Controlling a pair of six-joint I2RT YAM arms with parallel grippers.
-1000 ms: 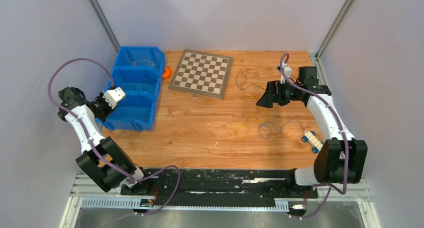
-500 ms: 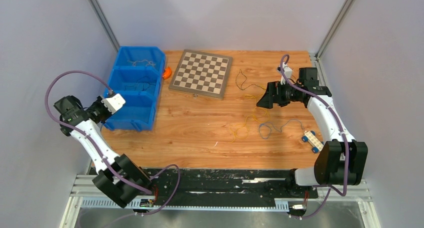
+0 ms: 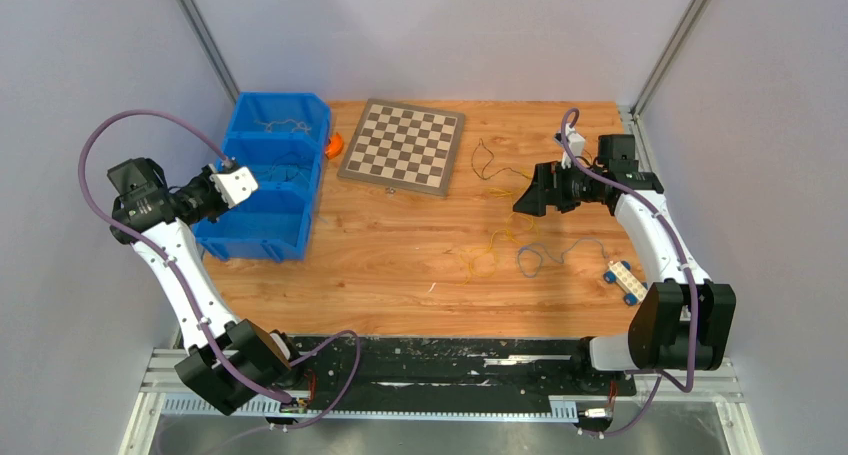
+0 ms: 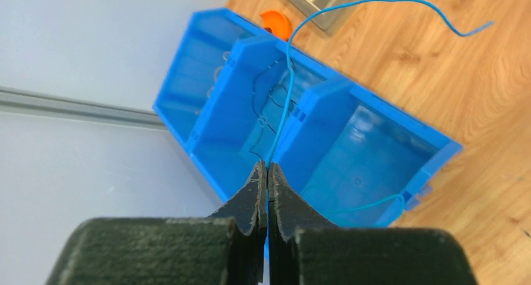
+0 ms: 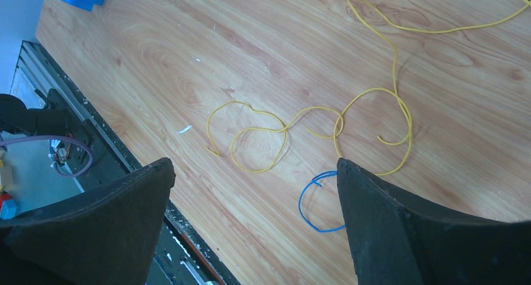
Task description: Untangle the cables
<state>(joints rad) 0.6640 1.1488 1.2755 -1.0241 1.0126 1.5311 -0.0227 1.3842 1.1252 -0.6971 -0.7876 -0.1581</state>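
Your left gripper (image 4: 268,169) is clamped on a thin blue wire (image 4: 285,100), fingers pressed together with only the wire between them. It hangs above the blue bin (image 3: 306,215) at the left side of the wooden table (image 3: 380,265).

In the left wrist view the wire leaves the fingertips, crosses the bin's middle compartment beside a divider, arcs past the rim and ends free above the wood, tip pointing away from the bin. Its long axis runs from the gripper toward the table centre.

Dark wires (image 4: 258,100) lie in that middle compartment, and more thin wire (image 3: 283,125) in the far one. An orange piece (image 3: 334,144) sits at the bin's far right corner, with the chessboard (image 3: 403,145) just beside it. Grey walls stand on three sides.

Right of centre a yellow wire (image 5: 374,89) lies flat in loose loops, running roughly far to near. A blue-grey wire (image 3: 545,255) loops just beside its near end; you can't tell whether they touch. Your right gripper (image 5: 253,163) hovers over both, jaws spread wide, holding nothing. A white toy block (image 3: 625,280) lies near the right edge.
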